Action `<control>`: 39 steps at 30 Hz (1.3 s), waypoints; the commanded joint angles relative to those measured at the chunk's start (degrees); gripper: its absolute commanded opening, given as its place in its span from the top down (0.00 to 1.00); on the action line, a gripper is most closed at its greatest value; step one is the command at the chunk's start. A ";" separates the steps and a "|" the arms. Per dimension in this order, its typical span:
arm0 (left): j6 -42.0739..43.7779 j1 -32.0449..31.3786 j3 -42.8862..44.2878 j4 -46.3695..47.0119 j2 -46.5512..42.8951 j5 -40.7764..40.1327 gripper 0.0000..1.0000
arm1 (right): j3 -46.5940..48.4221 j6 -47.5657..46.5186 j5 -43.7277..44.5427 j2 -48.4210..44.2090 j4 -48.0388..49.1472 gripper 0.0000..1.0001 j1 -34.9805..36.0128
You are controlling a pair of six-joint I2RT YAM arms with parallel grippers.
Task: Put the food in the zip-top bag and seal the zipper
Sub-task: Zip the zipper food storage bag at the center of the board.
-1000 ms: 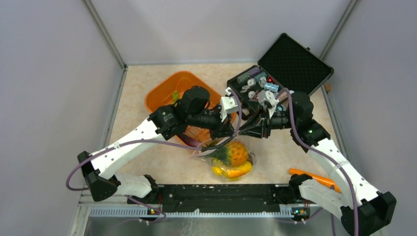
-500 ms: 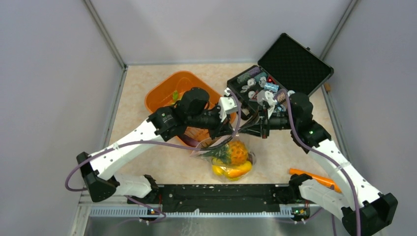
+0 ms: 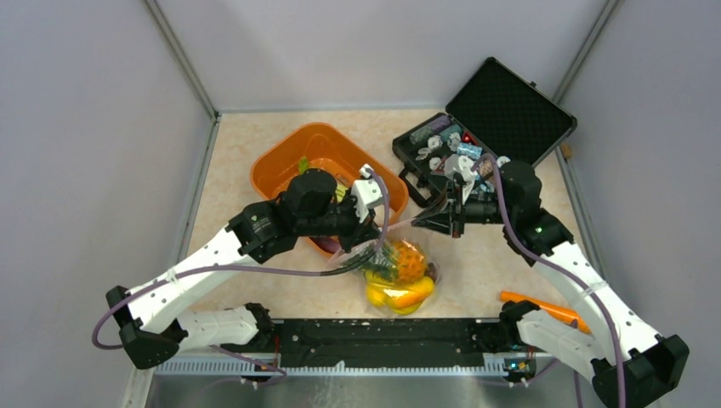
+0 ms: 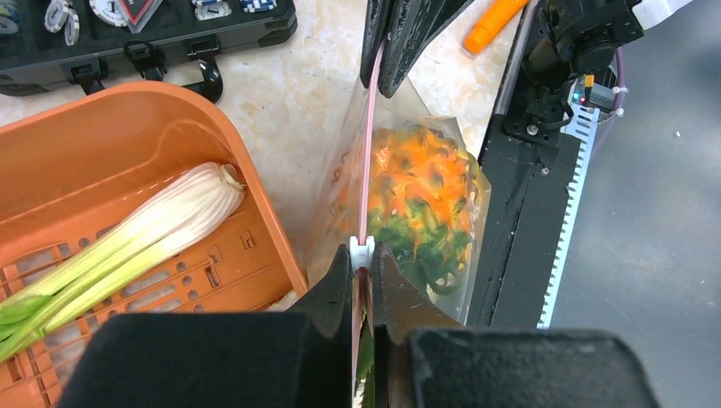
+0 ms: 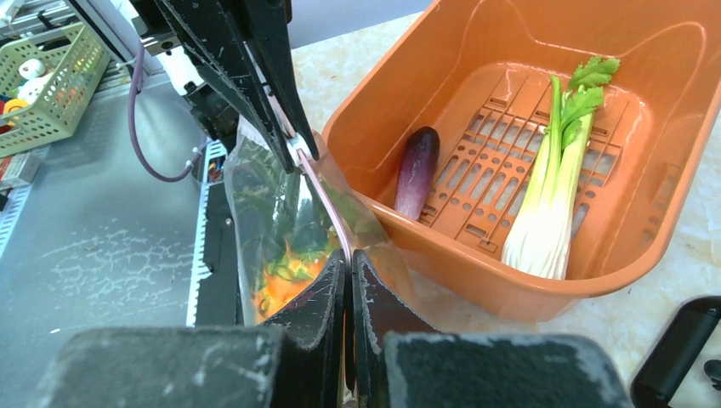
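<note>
The zip-top bag point(image 3: 400, 276) hangs between both grippers, with an orange pineapple point(image 3: 411, 260) and yellow fruit point(image 3: 387, 296) inside. Its pink zipper point(image 4: 367, 144) runs taut from one gripper to the other. My left gripper point(image 4: 363, 257) is shut on the bag's mouth just behind a small white slider point(image 4: 362, 249). My right gripper point(image 5: 349, 257) is shut on the other end of the zipper point(image 5: 327, 204). From above, the left gripper point(image 3: 371, 242) and right gripper point(image 3: 419, 223) stand a short way apart. A purple eggplant point(image 5: 416, 170) and a leafy green-white stalk point(image 5: 548, 204) lie in the orange tub point(image 5: 510, 297).
The orange tub point(image 3: 281, 151) sits left of the bag. An open black case point(image 3: 510, 110) of trinkets stands at the back right. An orange tool point(image 3: 544, 308) lies at the near right. A black rail point(image 3: 383, 336) runs along the near edge, close under the bag.
The right gripper has shut on the bag's end. The left gripper has slid left along the zipper, away from the right gripper.
</note>
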 commanded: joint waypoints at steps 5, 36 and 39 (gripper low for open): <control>-1.13 0.21 -0.91 -2.60 -1.85 -3.02 1.00 | 1.66 0.56 1.35 -1.94 4.23 1.00 -0.05; -1.49 1.00 4.26 -2.51 -2.27 0.32 1.00 | 13.62 -6.43 1.42 -1.49 -7.04 0.31 -0.07; -0.78 1.00 5.44 -2.95 -1.22 1.18 1.00 | 18.73 -11.08 3.81 1.11 -14.53 0.30 -0.07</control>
